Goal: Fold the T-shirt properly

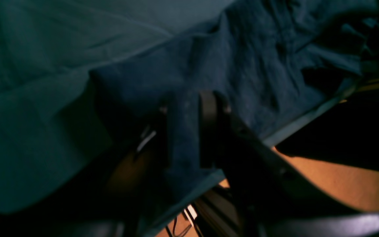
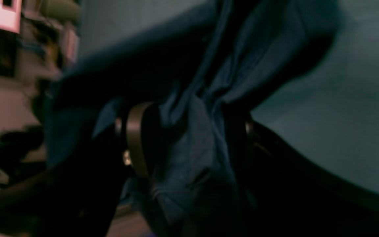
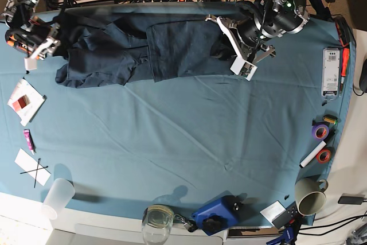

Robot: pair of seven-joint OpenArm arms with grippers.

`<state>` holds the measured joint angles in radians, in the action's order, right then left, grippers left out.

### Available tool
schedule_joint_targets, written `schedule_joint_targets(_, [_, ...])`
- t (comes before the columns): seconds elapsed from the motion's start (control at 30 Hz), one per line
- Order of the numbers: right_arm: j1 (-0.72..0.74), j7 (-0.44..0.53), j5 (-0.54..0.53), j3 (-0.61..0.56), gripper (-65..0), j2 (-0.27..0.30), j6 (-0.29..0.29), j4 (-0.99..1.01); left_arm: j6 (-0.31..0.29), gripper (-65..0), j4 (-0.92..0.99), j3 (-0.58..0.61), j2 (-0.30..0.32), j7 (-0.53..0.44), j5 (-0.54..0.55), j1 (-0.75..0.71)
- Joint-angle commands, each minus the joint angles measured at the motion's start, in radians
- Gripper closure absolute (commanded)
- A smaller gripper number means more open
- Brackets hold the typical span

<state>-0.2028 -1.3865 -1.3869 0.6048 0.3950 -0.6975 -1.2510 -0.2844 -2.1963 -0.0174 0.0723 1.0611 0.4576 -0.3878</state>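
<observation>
Left wrist view: the left gripper [image 1: 189, 131] pinches a narrow fold of the T-shirt [image 1: 242, 65] right at the tabletop [image 1: 294, 126] edge, jaws drawn in on the cloth.
Right wrist view: the right gripper [image 2: 189, 138] has its jaws wide with a thick bunch of navy fabric gathered between them; it reads as a bulky grab.
T-shirt position: in the base view it lies stretched and rumpled along the far edge of the teal table cloth [image 3: 183, 142], between the two grippers.
Risk, left: the pinch is thin, so a pull may slip it free.
Risk, right: the wad may hold several layers, so lifting could drag the shirt into a twist.
Risk, edge: cloth could slide off the far side.
</observation>
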Motion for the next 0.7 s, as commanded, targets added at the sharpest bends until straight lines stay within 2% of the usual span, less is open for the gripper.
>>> schedule_joint_targets(0.0, [0.006,-0.01,0.027,-0.033,-33.2,0.007,-0.001,-0.011,-0.004,-11.4,-0.019,0.002,-0.003,-0.022,0.016,0.003])
schedule_joint_targets(0.1, [0.006,-0.01,0.031,-0.13,-33.2,-0.002,-0.001,-0.011,-0.004,-11.4,-0.019,0.002,-0.003,-0.021,0.018,0.003])
schedule_joint_targets(0.2, [0.006,-0.01,0.039,-0.173,-31.4,-0.002,-0.001,-0.011,-0.004,-11.4,-0.019,0.002,-0.003,-0.013,0.018,0.002])
schedule_joint_targets(0.27, [0.006,-0.01,0.064,-0.172,-21.0,-0.001,-0.001,-0.011,-0.004,-11.4,-0.019,0.002,-0.003,-0.011,0.018,0.002])
schedule_joint_targets(0.37, [0.006,-0.01,0.134,-0.148,-0.3,-0.001,-0.001,-0.011,-0.004,-11.4,-0.019,0.002,-0.003,-0.011,0.018,0.002])
schedule_joint_targets(0.53, [0.019,-0.006,0.216,-0.039,0.0,-0.001,-0.001,-0.012,-0.004,-11.4,-0.019,0.002,-0.003,-0.011,0.018,0.002])
schedule_joint_targets(0.67, [0.092,0.121,0.395,0.074,0.0,-0.001,-0.001,-0.012,-0.003,-11.4,-0.019,0.002,-0.003,-0.012,0.014,0.003])
